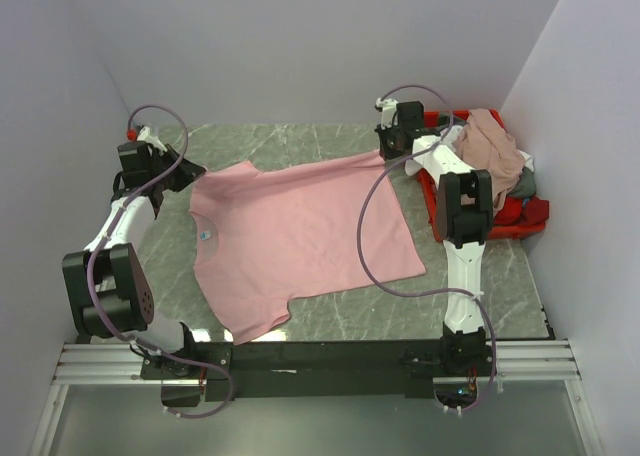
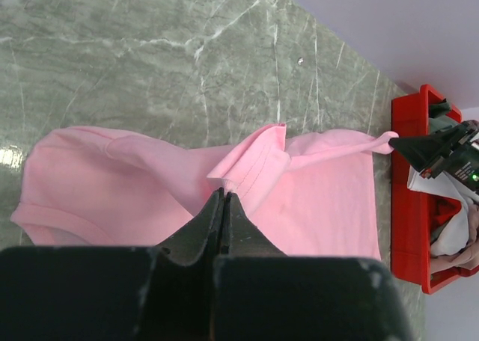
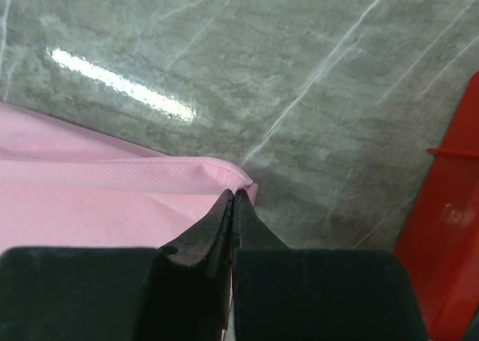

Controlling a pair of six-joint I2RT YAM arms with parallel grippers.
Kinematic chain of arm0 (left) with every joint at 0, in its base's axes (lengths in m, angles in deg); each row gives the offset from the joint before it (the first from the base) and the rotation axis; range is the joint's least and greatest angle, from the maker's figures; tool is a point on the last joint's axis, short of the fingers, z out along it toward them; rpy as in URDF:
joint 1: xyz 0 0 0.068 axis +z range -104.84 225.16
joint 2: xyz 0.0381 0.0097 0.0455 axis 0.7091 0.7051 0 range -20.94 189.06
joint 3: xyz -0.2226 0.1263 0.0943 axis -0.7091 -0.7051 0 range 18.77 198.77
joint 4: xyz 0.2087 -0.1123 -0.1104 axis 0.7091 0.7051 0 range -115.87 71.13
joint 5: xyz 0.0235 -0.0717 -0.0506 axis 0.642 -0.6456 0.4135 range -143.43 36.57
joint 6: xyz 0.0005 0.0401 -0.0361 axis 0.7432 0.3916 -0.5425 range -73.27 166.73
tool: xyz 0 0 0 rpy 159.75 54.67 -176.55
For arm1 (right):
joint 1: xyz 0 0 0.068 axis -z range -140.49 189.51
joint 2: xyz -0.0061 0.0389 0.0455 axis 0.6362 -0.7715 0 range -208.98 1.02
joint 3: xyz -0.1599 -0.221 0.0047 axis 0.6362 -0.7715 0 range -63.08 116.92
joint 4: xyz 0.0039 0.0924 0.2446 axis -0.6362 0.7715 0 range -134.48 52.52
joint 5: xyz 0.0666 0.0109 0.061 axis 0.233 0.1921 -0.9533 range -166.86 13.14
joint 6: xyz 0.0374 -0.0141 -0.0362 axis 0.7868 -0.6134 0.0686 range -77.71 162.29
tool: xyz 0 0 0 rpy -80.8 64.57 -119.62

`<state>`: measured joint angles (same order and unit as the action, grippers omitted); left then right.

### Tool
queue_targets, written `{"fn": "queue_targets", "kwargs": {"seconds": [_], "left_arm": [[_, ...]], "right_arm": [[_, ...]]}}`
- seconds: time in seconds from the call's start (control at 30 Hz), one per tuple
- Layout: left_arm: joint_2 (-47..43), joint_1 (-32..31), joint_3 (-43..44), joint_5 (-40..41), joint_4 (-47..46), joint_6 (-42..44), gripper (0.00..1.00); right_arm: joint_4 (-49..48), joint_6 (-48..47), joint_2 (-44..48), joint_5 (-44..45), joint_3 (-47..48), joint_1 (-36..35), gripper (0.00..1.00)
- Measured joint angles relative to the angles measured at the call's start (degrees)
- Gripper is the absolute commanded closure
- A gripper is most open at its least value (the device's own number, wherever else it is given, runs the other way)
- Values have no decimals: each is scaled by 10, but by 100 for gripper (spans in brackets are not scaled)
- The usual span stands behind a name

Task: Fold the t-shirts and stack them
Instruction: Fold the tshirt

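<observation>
A light pink t-shirt [image 1: 300, 236] lies spread on the marble table [image 1: 480, 276], collar to the left and hem to the right. My left gripper [image 1: 190, 178] is shut on its far sleeve; in the left wrist view the tips [image 2: 223, 194] pinch a raised fold of pink cloth [image 2: 322, 199]. My right gripper [image 1: 386, 156] is shut on the far hem corner; its tips [image 3: 233, 195] clamp the hemmed edge of the shirt [image 3: 90, 206]. Other t-shirts, dusty rose [image 1: 490, 146], grey [image 1: 526, 183] and red [image 1: 528, 212], are heaped at the right.
A rigid red bin [image 1: 440, 214] holds the heap at the table's right edge, close beside my right arm; its wall shows in the left wrist view [image 2: 408, 206] and the right wrist view [image 3: 449, 229]. Grey walls enclose the table on three sides.
</observation>
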<state>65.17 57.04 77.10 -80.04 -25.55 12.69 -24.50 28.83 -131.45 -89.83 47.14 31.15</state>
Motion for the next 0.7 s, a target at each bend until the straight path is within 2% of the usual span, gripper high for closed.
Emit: {"fn": "queue_targets", "kwargs": {"seconds": [0.27,0.7], "left_arm": [[-8,0,-16,7,13,0,100],[-48,0,-56,14,39,4,100]], "right_arm": [[-7,-6,8,5,-39,1,100],[-12,-12,15,7,-46,2,97]]}}
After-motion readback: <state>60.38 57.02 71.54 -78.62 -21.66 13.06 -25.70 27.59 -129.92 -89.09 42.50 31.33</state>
